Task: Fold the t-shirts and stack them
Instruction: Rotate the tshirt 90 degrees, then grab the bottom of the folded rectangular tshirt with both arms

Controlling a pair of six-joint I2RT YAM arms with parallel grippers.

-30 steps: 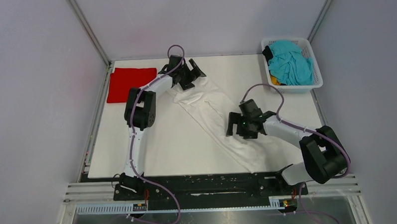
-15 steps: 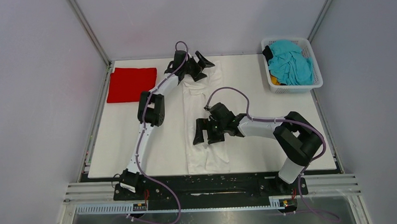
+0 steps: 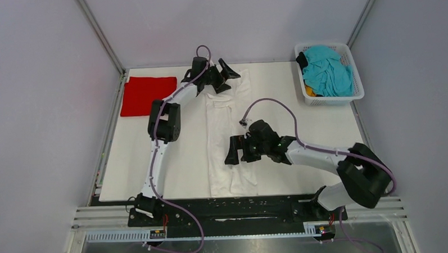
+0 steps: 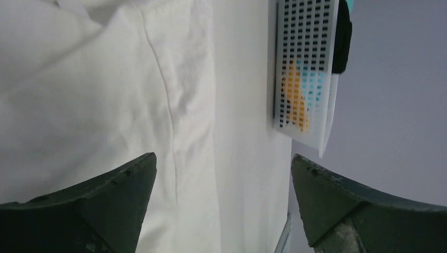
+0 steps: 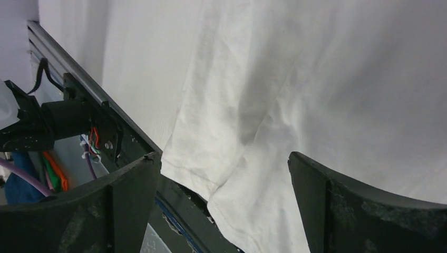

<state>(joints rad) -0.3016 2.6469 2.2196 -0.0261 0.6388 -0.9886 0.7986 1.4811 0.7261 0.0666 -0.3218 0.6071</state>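
So, on the table [image 3: 335, 156] we've got the white shirt [image 3: 224, 112] lying as a long strip down the middle. The red shirt [image 3: 147, 94] sits folded at the far left, and the rest are in the basket [image 3: 333, 101]. The left gripper [image 3: 229, 78] hangs over the strip's far end and the right gripper [image 3: 238, 157] over its near half. Both have their jaws spread wide, holding nothing. Our worry: pinch just one layer and the fold peels open.

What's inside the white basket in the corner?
A teal t-shirt fills the basket, heaped on top. A bit of orange cloth and a dark cloth peek out at its left side. Whatever lies beneath is covered.
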